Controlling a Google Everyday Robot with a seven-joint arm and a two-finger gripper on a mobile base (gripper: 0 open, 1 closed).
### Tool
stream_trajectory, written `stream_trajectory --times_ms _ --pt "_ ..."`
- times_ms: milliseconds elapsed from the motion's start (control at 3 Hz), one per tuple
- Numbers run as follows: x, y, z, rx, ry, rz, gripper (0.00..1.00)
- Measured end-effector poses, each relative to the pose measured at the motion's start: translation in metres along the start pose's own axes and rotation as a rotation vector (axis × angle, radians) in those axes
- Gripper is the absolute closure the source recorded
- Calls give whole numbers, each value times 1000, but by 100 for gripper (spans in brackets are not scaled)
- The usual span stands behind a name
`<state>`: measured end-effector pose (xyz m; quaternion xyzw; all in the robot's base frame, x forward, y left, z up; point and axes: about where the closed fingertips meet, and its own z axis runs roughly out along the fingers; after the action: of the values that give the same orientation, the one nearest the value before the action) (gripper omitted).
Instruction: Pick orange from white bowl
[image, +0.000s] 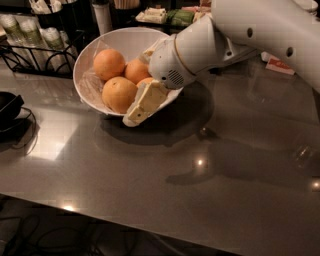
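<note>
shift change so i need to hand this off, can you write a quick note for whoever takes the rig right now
Gripper: the end effector is at the right side of the white bowl, reaching in among the oranges.
Things: the white bowl sits on the grey counter, with a clear plastic lining inside. Three oranges are in plain view and a fourth is partly hidden behind the end effector; all are in the bowl.
Done: the end effector is at the bowl.
Left: secure one orange and lift it out of the bowl; none is out yet.
</note>
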<state>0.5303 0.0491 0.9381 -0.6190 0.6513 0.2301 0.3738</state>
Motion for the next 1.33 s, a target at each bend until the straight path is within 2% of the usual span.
stream_trajectory --times_ms 333,667,1000,1333 --pt "-5 5 -1 -12 -14 -5 0" --pt "-9 7 -3 -14 -28 -13 17" --pt "-9 7 -3 -14 -28 -13 13" --pt "-10 0 1 -16 -22 -18 16"
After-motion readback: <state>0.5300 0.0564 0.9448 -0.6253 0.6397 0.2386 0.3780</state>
